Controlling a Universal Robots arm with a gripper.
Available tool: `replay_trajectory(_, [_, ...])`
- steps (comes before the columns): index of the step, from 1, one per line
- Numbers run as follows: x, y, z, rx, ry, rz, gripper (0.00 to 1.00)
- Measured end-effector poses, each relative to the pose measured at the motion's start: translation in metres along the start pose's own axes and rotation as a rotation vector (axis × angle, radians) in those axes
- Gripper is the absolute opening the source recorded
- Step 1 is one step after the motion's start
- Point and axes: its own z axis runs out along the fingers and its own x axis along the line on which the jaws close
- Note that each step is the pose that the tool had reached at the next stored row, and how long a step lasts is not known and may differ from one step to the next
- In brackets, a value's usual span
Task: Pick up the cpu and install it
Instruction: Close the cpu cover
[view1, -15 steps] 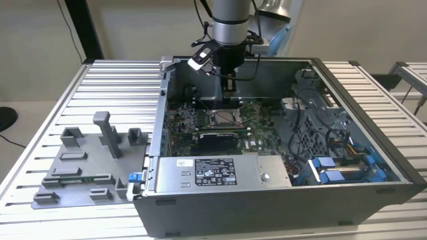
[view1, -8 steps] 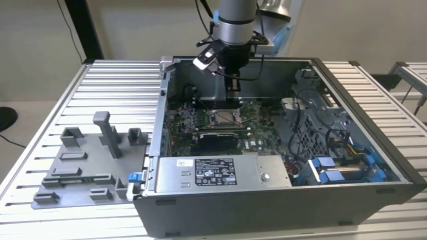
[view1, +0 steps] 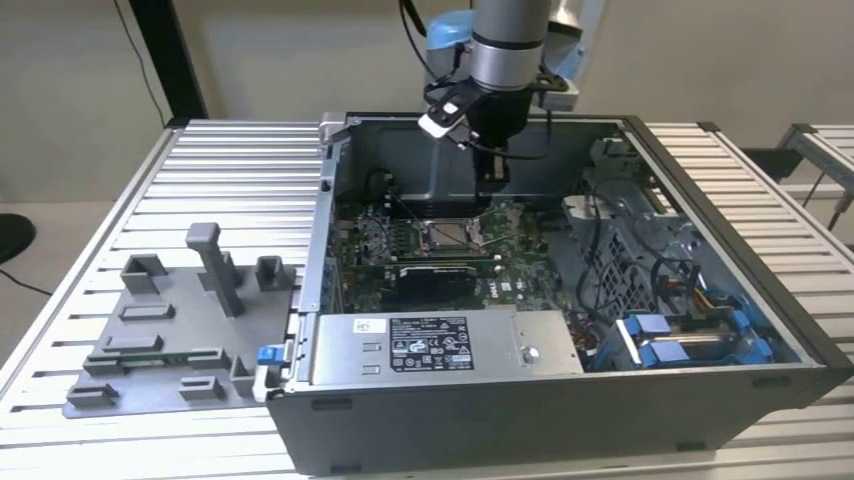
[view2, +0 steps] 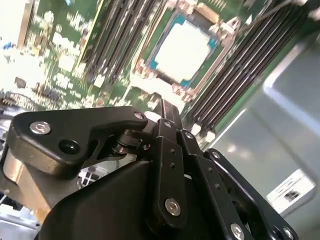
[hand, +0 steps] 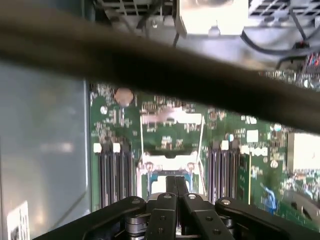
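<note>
- Claw: slim black metal fingers clenched together, grasping nothing, at 1 o'clock of the socket in the exterior view.
- Cpu: flat, pale silvery square lying inside the metal-framed socket on the green motherboard.

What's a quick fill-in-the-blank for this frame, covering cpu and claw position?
1. The cpu lies in the ___ on the motherboard.
2. The claw hangs over that board, inside the computer ___.
3. The grey fixture blocks stand on the slatted table at the exterior view's ___ of the computer.
Missing words: socket; case; left.
</note>
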Motion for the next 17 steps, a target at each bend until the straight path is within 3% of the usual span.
replay_trajectory(7, [0.0007, 0.032, 0.0004, 0.019, -0.0006, 0.0, 0.0])
replay_trajectory(11, [0.0011, 0.0473, 0.0006, 0.0287, -0.0008, -0.001, 0.0])
replay_trajectory(13, [0.0012, 0.0517, 0.0007, 0.0297, -0.0006, -0.001, 0.0])
replay_trajectory(17, [0.0011, 0.0531, 0.0007, 0.0304, -0.0008, -0.001, 0.0])
